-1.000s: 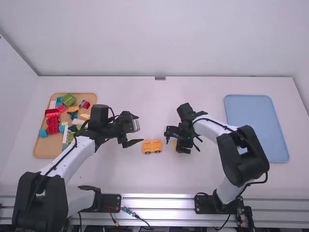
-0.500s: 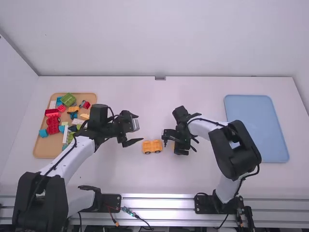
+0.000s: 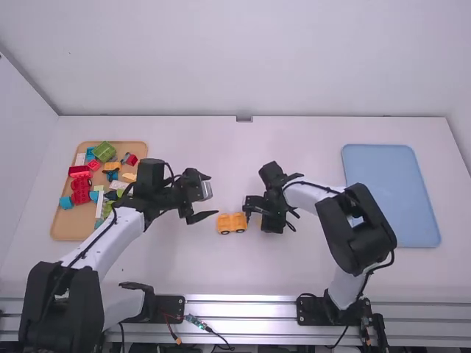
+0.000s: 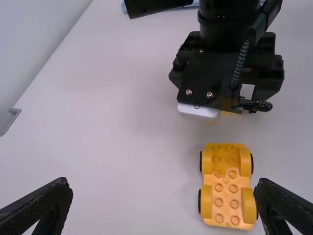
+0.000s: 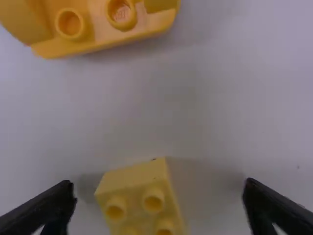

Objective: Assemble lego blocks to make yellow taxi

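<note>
Now the right gripper (image 3: 263, 218) is hovering, fingers spread, the yellow block (image 5: 142, 196) sitting between them; the orange wheeled base (image 3: 232, 223) is lying just beside, toward the left gripper (image 3: 202, 218), also spread wide.

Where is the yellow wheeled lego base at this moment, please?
In the high view, the yellow wheeled base sits on the table near the middle, with the left claw to its left and the right claw close on its right.

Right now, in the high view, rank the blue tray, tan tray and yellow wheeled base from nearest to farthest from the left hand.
1. Yellow wheeled base, near the middle
2. Tan tray, left side
3. Blue tray, far right
</note>
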`<state>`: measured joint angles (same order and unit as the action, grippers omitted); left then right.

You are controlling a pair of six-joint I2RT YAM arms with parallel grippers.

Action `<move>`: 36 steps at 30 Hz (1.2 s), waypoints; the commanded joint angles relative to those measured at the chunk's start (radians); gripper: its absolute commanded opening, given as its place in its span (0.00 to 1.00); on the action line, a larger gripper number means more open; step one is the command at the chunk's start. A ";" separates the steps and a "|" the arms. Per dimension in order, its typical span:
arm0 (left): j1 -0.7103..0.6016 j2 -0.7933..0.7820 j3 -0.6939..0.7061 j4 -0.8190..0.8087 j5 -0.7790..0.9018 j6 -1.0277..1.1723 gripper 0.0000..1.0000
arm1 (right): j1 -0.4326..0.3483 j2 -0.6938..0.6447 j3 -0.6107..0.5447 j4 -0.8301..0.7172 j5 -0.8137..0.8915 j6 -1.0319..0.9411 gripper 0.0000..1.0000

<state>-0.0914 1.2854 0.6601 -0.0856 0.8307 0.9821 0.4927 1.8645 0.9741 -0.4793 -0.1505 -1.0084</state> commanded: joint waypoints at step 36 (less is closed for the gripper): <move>0.008 -0.005 0.013 0.092 0.032 -0.076 0.99 | -0.016 0.013 0.007 0.091 -0.006 0.665 0.17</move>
<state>-0.0914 1.2854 0.6601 0.0071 0.8314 0.9150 0.4797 1.8641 0.9741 -0.3874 -0.1539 -0.4713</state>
